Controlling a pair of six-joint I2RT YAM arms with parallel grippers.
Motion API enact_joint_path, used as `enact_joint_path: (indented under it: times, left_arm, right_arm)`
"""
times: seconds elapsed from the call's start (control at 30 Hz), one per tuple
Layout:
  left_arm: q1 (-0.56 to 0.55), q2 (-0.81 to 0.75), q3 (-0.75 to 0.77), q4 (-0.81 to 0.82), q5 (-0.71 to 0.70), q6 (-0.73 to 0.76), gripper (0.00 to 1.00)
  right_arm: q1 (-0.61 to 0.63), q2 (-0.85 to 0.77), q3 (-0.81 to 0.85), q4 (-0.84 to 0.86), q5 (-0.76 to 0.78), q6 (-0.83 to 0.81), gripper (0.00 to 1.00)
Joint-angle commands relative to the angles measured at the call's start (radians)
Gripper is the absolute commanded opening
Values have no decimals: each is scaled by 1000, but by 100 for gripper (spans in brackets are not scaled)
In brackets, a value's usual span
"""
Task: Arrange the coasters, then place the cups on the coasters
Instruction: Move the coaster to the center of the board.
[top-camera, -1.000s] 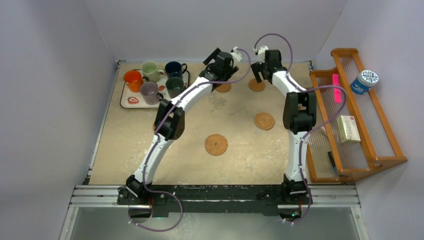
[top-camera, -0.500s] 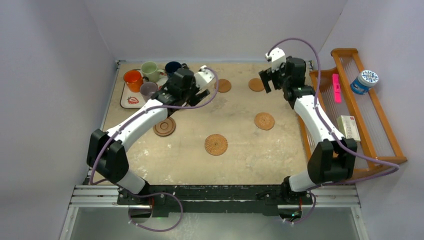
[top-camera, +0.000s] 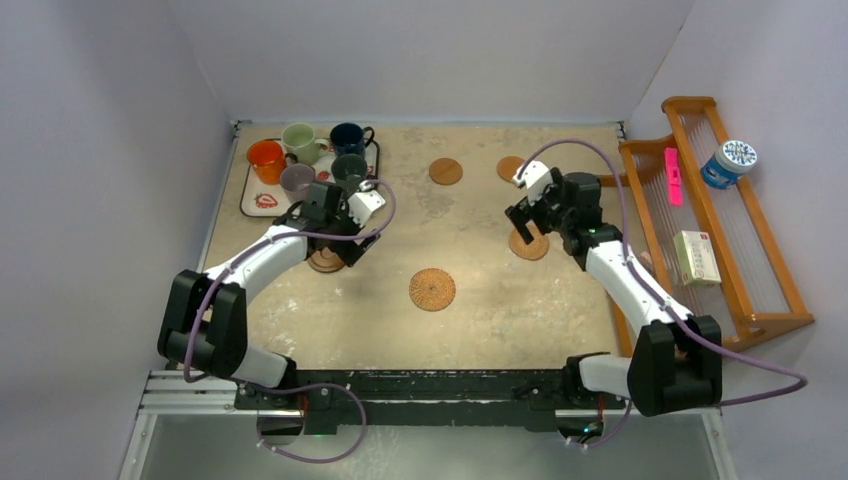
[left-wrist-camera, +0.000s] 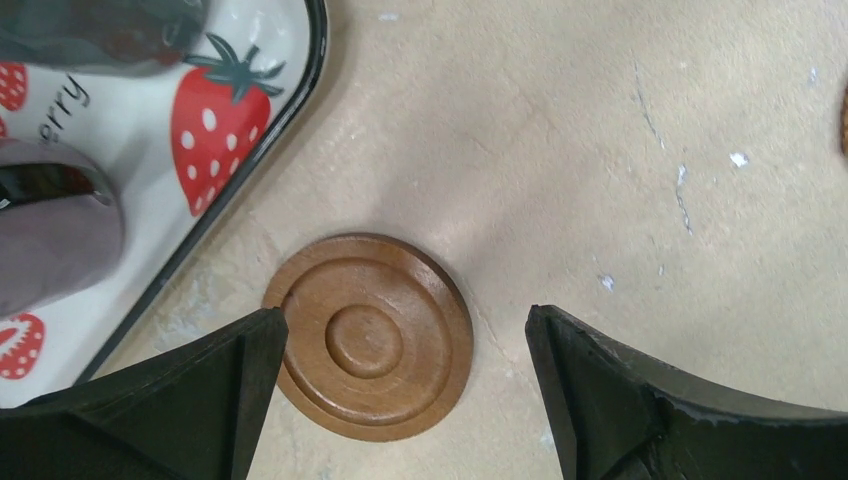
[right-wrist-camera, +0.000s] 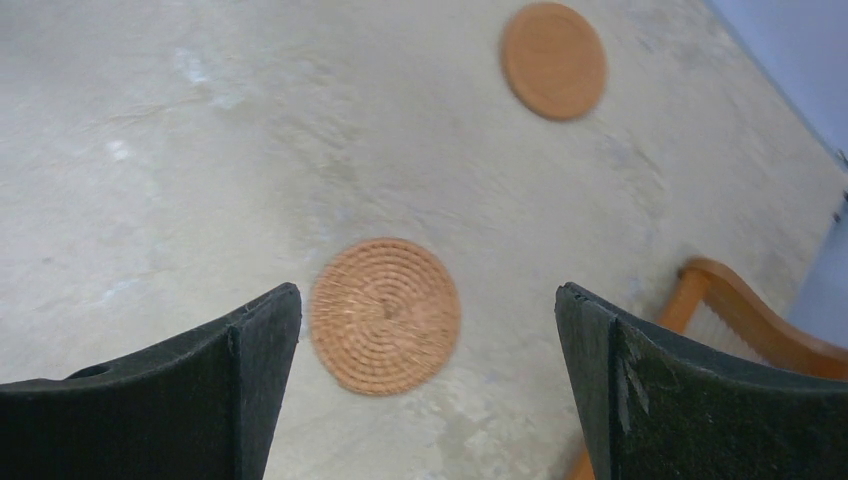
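Note:
Five coasters lie on the table. My left gripper (top-camera: 338, 250) hangs open over the dark ringed coaster (top-camera: 322, 263), which in the left wrist view (left-wrist-camera: 368, 335) lies flat between the jaws, nearer the left one. My right gripper (top-camera: 523, 230) is open above a woven coaster (top-camera: 532, 247), also seen in the right wrist view (right-wrist-camera: 385, 315). Another woven coaster (top-camera: 432, 289) lies centre-front. Two plain tan coasters (top-camera: 446, 171) (top-camera: 509, 167) sit at the back. The orange (top-camera: 266, 160), pale green (top-camera: 299, 142), navy (top-camera: 347, 137), mauve (top-camera: 297, 182) and dark green (top-camera: 349, 167) cups stand on the strawberry tray (top-camera: 258, 203).
The tray's black rim (left-wrist-camera: 300, 95) runs close to the left of the ringed coaster. A wooden rack (top-camera: 745, 290) along the right side holds a blue-and-white jar (top-camera: 728, 164), a pink item (top-camera: 673, 175) and a box (top-camera: 696, 257). Walls close in the left, back and right.
Both arms have pulled back from the far tan coasters. The left gripper swung left and nearer, over the ringed coaster. The right one came nearer, over the right woven coaster.

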Motion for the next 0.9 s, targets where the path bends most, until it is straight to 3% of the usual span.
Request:
enact_joint_path:
  times: [0.0,0.13,0.37,0.53,0.87]
  left_arm:
    - [70,-59,-38,38,176,58,97]
    - [102,-78,-66,14,273,99,97]
    - [135,-99,-112,3,359,153,100]
    - [161,-102,-144,22,379,172,100]
    - [204,-90,-168,33,396,206,100]
  right_arm:
    - [136,-15,-50,69,-33,-94,99]
    - [290,34,-69,126,44,-99,99]
    - [490,287,54,169,227,-67,99]
    - [562,434,127,180,310,-67,99]
    - [630,560,181,190,346,-64,99]
